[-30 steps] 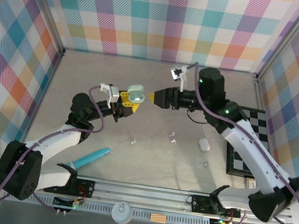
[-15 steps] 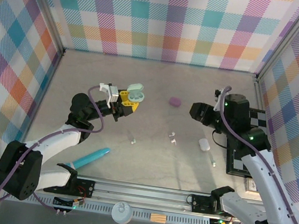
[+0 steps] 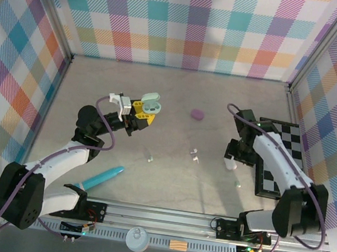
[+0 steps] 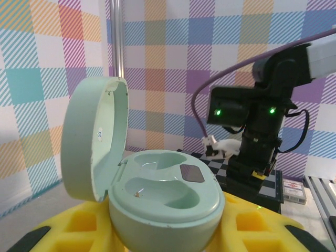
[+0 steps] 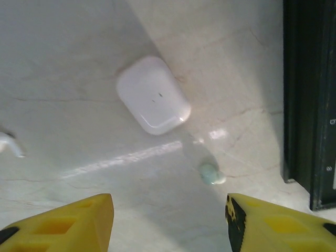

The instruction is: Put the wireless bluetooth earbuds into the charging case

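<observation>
Swinging away from the open mint case that our left gripper clamps, both wells empty, our right gripper now hangs wide and empty above the table. A mint earbud lies just ahead of its jaws, so we judge a pick comes next.

White-and-black arms, purple cables, yellow notched fingers, green lights

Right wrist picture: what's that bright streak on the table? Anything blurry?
Right wrist view: glare on the glossy pale tabletop, just below the white pebble-shaped case; the yellow fingertips are soft-edged. Left wrist view: the open mint-green case is sharp.
</observation>
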{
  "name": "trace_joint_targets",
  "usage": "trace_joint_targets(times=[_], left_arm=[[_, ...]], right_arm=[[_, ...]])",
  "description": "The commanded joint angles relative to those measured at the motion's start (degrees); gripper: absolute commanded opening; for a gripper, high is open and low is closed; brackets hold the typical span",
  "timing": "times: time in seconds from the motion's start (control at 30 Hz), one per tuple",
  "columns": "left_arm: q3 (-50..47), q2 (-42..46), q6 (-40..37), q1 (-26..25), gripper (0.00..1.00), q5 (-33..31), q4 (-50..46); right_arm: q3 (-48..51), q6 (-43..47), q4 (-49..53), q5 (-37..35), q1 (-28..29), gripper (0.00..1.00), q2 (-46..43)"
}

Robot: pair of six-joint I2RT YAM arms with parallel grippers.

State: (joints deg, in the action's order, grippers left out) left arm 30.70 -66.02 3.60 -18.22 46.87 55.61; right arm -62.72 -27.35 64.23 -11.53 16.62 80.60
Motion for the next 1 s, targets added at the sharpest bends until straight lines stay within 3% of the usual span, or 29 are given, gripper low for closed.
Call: trace_joint_targets(times=[0.0,0.4,0.97], left_arm=[[1.65,1.34,-0.44,0.37,0.32,0.48,2.12],[2.19,1.45,-0.17,0.55,0.32,1.34,1.95],[2.44,2.25,-0.26,0.55,0.32,1.29,0.79]], right_arm=[[-2.49,0.46,8.27,-2.64,0.91,0.57,3.48],[8.25,-5.25,0.42,-4.52,1.97,0.48,11.34],[9.8,-4.46,-5.05,-3.99,1.68,0.36,20.15]])
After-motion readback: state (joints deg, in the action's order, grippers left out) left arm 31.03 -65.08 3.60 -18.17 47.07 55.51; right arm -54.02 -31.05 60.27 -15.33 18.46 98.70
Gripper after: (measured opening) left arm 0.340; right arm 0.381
